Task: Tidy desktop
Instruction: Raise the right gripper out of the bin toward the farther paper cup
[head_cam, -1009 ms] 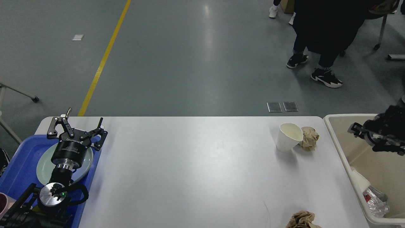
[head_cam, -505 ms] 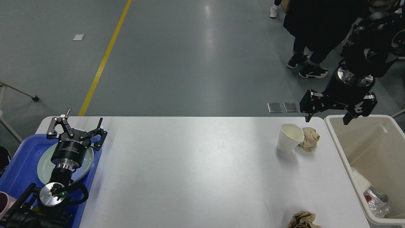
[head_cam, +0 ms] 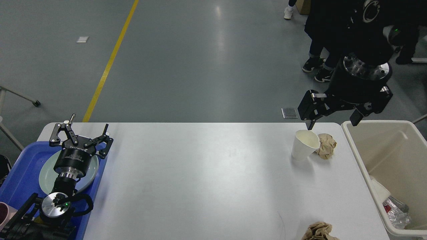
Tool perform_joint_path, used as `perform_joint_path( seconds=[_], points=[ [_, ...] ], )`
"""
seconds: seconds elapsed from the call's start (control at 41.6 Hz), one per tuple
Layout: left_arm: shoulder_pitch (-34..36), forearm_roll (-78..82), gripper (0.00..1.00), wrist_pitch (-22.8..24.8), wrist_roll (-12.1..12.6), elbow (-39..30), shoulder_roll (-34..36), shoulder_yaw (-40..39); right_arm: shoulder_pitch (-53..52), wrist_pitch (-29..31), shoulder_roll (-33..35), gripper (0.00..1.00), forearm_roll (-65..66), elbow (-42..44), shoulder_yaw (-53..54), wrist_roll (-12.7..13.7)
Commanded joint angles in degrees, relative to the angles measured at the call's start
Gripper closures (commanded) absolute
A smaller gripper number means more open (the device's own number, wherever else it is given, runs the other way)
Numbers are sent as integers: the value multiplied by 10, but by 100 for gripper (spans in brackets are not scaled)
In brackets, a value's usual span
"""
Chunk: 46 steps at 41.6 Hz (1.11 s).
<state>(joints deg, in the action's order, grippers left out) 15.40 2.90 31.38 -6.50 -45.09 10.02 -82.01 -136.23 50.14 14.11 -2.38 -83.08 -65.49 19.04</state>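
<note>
The surface (head_cam: 206, 180) is a wide matte white tabletop with rounded corners, lying flat and filling the lower view. Most of it is bare; glare brightens its far middle, and faint scuffs mark it toward 5 o'clock.

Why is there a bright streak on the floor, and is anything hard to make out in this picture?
Head view: the pale streak on the grey floor is glare from overhead light; the desktop carries a softer sheen. The paper cup throws a faint shadow toward the camera. The right gripper and its arm are dark against dark-clothed people, so outlines merge there. Everything else is sharp.
</note>
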Motion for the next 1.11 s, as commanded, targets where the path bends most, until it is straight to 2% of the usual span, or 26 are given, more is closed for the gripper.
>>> perform_joint_path(
  seconds=[0.0,0.264,0.457,0.625,0.817,1.082],
  points=[
    [1,0,4,0,0,0,0,0,-15,-28,3,0,-2,-28,-1,0],
    [1,0,4,0,0,0,0,0,-70,-45,9,0,-17,-62,0,0],
    [1,0,4,0,0,0,0,0,-68,-91,10,0,-17,-49,-3,0],
    [1,0,4,0,0,0,0,0,-32,-105,7,0,-18,-12,-1,0],
    [1,0,4,0,0,0,0,0,63,-132,0,0,-113,87,-11,2],
    [1,0,4,0,0,0,0,0,269,-135,-8,0,-288,273,-20,11]
  ],
)
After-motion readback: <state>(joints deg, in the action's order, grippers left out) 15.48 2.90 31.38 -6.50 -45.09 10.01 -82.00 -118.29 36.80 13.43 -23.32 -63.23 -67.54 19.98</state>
